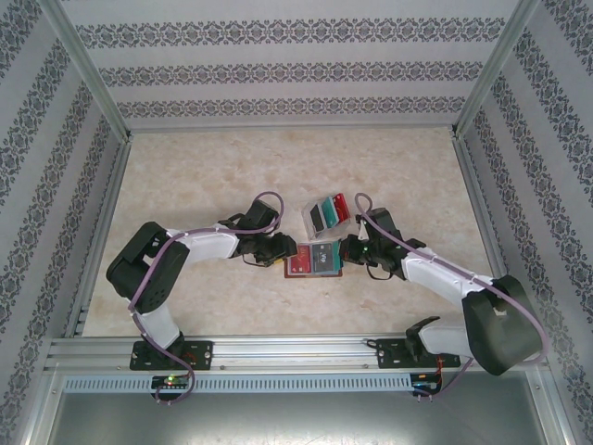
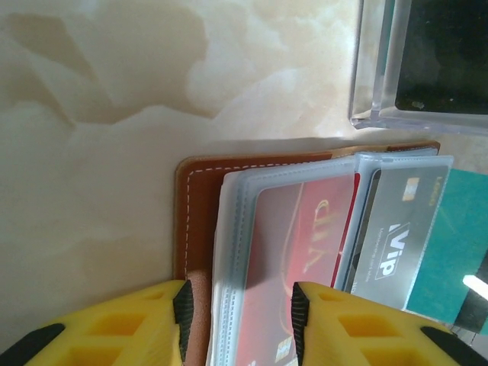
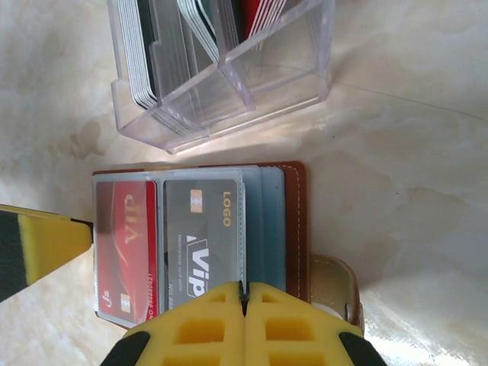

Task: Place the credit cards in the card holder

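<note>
The card holder (image 1: 313, 275) lies open on the table, brown leather (image 2: 200, 164) with clear sleeves. A red credit card (image 2: 305, 229) sits in the left sleeve and a grey one (image 3: 202, 236) in the sleeve beside it. A teal card (image 2: 457, 236) is held upright in my right gripper. My left gripper (image 2: 241, 320) is open, its jaws straddling the holder's left edge and the red card's sleeve. At the holder's other end my right gripper (image 3: 244, 293) is shut, its tips at the edge of the grey card's sleeve.
A clear plastic tray (image 1: 316, 206) with several more cards standing in it sits just beyond the holder (image 3: 229, 114). The holder's snap tab (image 3: 335, 282) sticks out on the right. Metal frame rails edge the table.
</note>
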Robot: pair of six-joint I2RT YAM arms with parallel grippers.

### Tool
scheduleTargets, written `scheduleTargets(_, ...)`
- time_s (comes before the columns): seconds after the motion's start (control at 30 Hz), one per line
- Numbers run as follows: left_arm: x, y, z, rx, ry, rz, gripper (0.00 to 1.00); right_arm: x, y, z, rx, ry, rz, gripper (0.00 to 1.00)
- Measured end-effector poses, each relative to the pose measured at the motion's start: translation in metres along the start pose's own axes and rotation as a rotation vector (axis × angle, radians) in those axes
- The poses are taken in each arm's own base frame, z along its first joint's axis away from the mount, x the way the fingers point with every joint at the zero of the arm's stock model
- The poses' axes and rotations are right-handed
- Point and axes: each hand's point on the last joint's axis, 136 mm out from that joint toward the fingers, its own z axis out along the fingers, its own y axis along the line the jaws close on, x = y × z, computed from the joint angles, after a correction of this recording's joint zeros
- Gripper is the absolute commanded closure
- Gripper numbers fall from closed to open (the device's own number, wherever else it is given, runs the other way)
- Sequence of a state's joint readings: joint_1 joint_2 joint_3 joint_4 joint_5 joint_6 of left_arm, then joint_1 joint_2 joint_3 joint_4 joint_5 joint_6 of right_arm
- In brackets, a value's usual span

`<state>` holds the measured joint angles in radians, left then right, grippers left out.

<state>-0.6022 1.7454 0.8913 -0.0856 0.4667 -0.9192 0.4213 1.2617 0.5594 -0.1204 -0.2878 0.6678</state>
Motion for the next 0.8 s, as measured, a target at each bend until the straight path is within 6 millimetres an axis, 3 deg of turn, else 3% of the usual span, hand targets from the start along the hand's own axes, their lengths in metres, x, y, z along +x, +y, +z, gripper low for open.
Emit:
scheduleTargets(0.3, 0.000, 0.000, 0.000, 0.002, -0.002, 0.001, 0.63, -0.007, 0.028, -0.013, -0.098, -0.011, -0.011, 0.98)
scheduleTargets(0.5, 0.000, 0.000, 0.001, 0.004, -0.003, 0.003, 0.67, -0.001, 0.051, -0.003, -0.148, 0.029, -0.037, 0.99)
scheduleTargets(0.73, 0.002, 0.003, -0.001, -0.002, -0.020, 0.005, 0.64, 0.003, 0.053, 0.004, -0.140, 0.048, -0.047, 0.99)
scheduleTargets(0.8, 0.004, 0.007, -0.005, -0.013, -0.037, 0.006, 0.59, 0.003, 0.053, 0.004, -0.137, 0.046, -0.046, 0.99)
